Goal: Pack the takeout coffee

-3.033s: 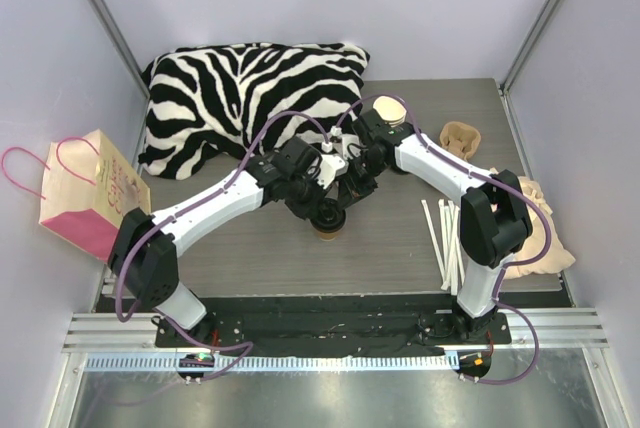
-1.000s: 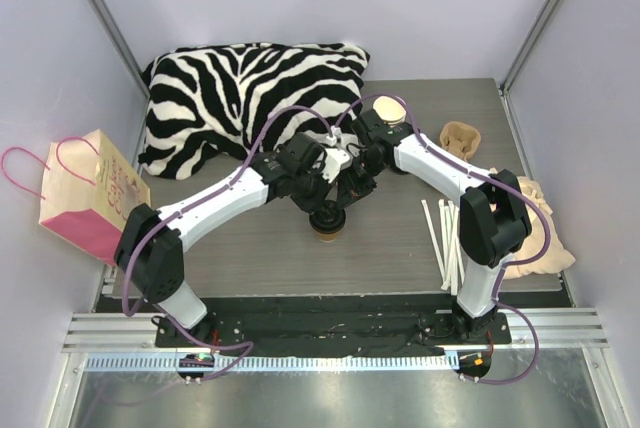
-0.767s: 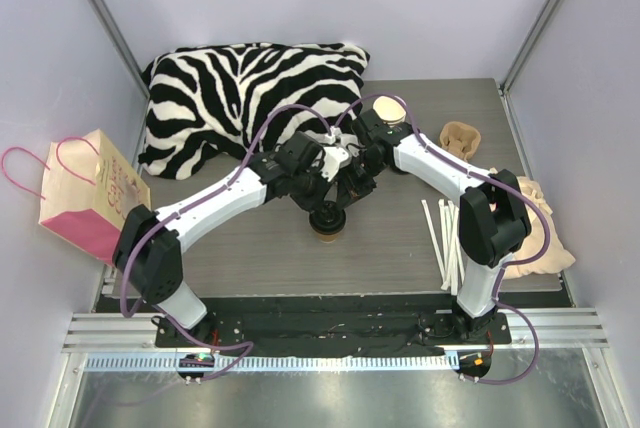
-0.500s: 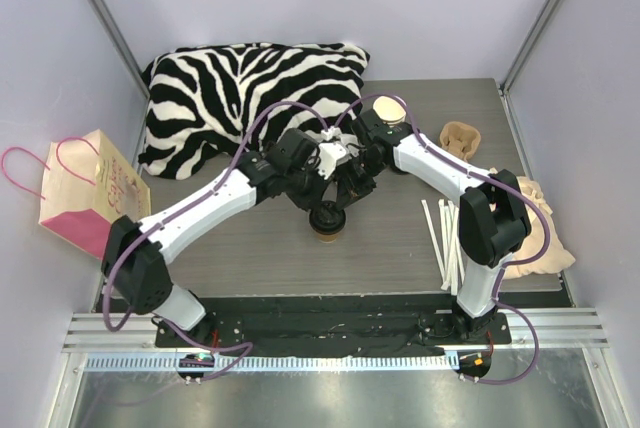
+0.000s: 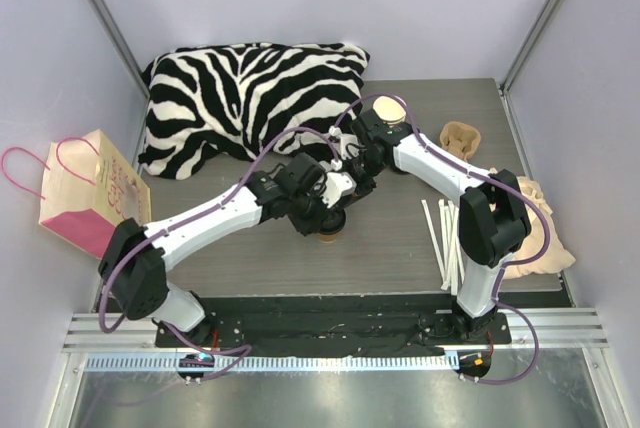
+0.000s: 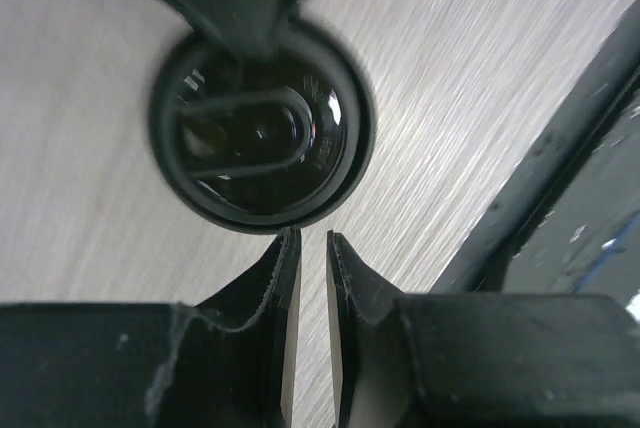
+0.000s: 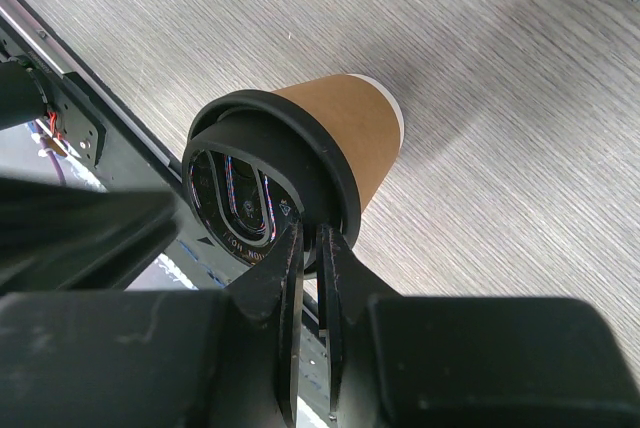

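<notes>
The takeout coffee [image 7: 340, 138] stands upright on the table [image 5: 400, 238], near the zebra cushion [image 5: 240, 98], on its side toward the arms. The right gripper [image 7: 312, 248] pinches its lid rim from above. The left gripper [image 6: 312, 258], jaws a narrow empty slit, hangs just beside that rim.

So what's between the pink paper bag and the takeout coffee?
The left arm slants over the table between pink paper bag and takeout coffee; the top view shows it.
</notes>
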Available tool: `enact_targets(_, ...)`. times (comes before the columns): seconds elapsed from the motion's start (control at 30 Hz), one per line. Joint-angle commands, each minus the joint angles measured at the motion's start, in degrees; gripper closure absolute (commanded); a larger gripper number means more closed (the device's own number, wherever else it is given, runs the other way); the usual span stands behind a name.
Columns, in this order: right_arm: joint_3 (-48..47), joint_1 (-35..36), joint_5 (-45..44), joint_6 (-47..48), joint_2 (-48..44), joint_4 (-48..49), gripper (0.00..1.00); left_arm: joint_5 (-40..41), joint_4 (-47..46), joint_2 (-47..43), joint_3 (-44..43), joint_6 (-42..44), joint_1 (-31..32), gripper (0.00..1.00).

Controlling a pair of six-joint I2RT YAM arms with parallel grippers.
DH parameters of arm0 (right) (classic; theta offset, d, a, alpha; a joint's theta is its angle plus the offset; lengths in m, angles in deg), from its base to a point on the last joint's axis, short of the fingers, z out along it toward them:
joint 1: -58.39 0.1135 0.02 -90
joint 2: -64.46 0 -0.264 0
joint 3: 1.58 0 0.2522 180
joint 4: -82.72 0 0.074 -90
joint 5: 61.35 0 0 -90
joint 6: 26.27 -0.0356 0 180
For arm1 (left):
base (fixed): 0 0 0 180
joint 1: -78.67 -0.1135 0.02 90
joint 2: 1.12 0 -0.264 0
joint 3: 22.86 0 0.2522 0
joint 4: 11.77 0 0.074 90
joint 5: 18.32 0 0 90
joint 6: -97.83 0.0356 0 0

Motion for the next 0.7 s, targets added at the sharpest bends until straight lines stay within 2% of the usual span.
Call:
enact_targets(0.0,-0.83,0.42,-2.64,0.9,1.66,-0.2,0.84,2.48,-3.32,1.54,3.93,2.93,0.46,0.81)
enact_targets(0.17,-0.74,0.42,-2.73,0.99,1.49,-0.37,0.84,1.43,-2.1,-1.26,2.54,2.5,0.37,0.82)
enact_targets(0.4,-0.74,0.42,-2.82,0.9,1.4,-0.37,0.84,1.16,0.8,-2.16,-6.5,2.59,3.62,0.82)
enact_targets(0.67,-0.83,0.33,-2.64,0.9,1.58,-0.37,0.84,1.6,-3.75,1.45,-5.21,3.11,5.21,0.81)
